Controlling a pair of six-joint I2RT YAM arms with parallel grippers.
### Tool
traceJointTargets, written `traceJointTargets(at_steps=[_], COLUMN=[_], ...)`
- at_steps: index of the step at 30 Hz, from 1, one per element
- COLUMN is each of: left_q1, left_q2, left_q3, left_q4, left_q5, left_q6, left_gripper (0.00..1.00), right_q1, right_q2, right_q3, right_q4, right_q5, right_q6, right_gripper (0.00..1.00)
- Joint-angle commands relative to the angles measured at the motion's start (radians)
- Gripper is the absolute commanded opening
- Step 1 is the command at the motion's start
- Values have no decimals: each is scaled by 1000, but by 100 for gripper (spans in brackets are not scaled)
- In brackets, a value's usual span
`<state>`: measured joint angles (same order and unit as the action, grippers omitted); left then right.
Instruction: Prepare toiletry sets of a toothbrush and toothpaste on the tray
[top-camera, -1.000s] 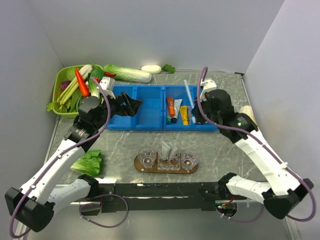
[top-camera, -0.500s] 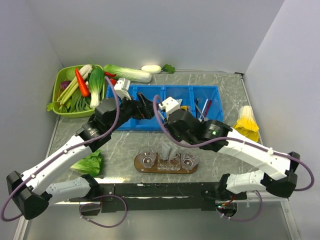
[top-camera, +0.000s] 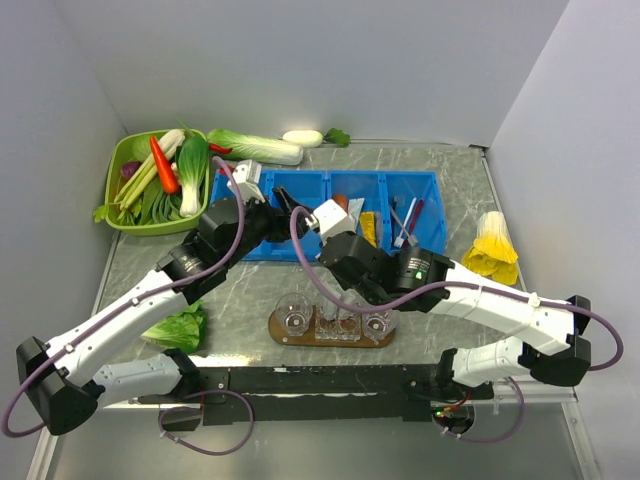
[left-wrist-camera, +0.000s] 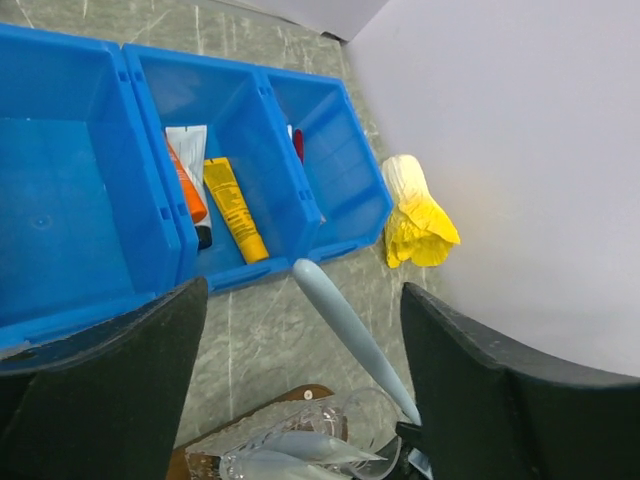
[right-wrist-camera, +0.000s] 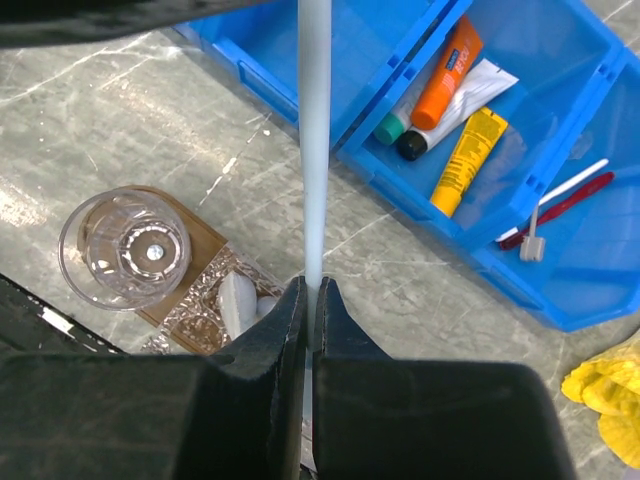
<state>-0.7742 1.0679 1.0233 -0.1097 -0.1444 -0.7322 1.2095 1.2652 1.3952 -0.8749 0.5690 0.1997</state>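
we see the right fingers (right-wrist-camera: 283, 340) closed tight on a slender pale blue toothbrush (right-wrist-camera: 313, 150), above the grey marble tabletop (right-wrist-camera: 120, 120) just beside the flat brown wooden tray (right-wrist-camera: 205, 245). the left fingers (left-wrist-camera: 110, 380) stand wide apart and hold nothing. a soft white toothpaste tube (right-wrist-camera: 478, 85) lies in the middle blue plastic bin (right-wrist-camera: 540, 50), against an orange tube (right-wrist-camera: 452, 75).

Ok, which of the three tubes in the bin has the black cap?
The white tube, lying between the orange tube, whose cap is orange, and the yellow tube.
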Motion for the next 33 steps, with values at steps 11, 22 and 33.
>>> traceJointTargets(at_steps=[11, 22, 33], left_q1=[-7, -5, 4], left_q2=[24, 35, 20], left_q3=[-14, -32, -77], left_q4=[96, 133, 197], left_q5=[81, 118, 111], left_q6=[-82, -151, -231], left_gripper=[47, 18, 1], right_q1=[104, 177, 186], right_q2=[45, 106, 123], right_q3=[31, 27, 7], right_q4=[17, -4, -24], right_q5=[219, 377, 417], right_q6=[-75, -97, -46], right_gripper=[0, 0, 28])
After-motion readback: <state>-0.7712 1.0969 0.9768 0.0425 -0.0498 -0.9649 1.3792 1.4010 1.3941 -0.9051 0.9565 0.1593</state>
